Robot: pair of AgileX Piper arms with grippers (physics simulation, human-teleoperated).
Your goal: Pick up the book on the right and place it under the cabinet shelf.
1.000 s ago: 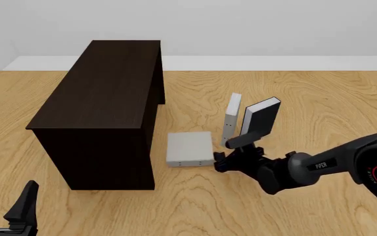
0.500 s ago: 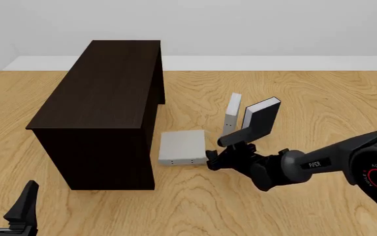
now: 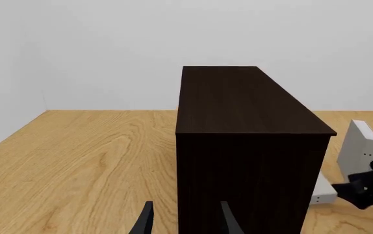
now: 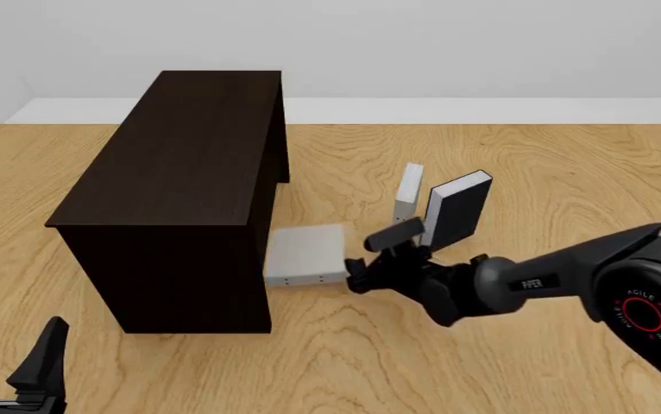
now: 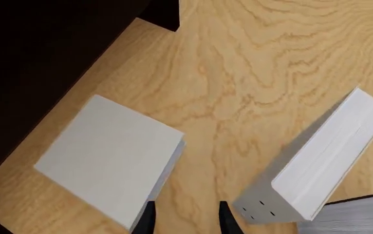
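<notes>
The book [image 4: 304,252] is a light-grey hardcover lying flat on the table, its left edge at the foot of the cabinet shelf [image 4: 181,172]. My right gripper [image 4: 357,276] is low at the book's right edge, open, with nothing between its fingers. In the right wrist view the book [image 5: 108,156] lies just ahead of my right gripper [image 5: 186,219], beside the dark cabinet shelf [image 5: 37,58]. My left gripper [image 4: 10,355] hangs open at the near left, far from the book. The left wrist view faces the cabinet shelf [image 3: 245,146], with my left gripper [image 3: 185,222] open and a sliver of the book [image 3: 323,190] behind it.
A thin grey book [image 4: 408,197] stands upright just right of the cabinet, and a black-covered book [image 4: 457,211] leans beside it. Both stand close behind my right arm. In the right wrist view the thin grey book [image 5: 323,156] is near the fingers.
My right gripper has moved left along the table, and the flat book has slid left with it, from a gap away up to the cabinet's side. The left arm is still.
</notes>
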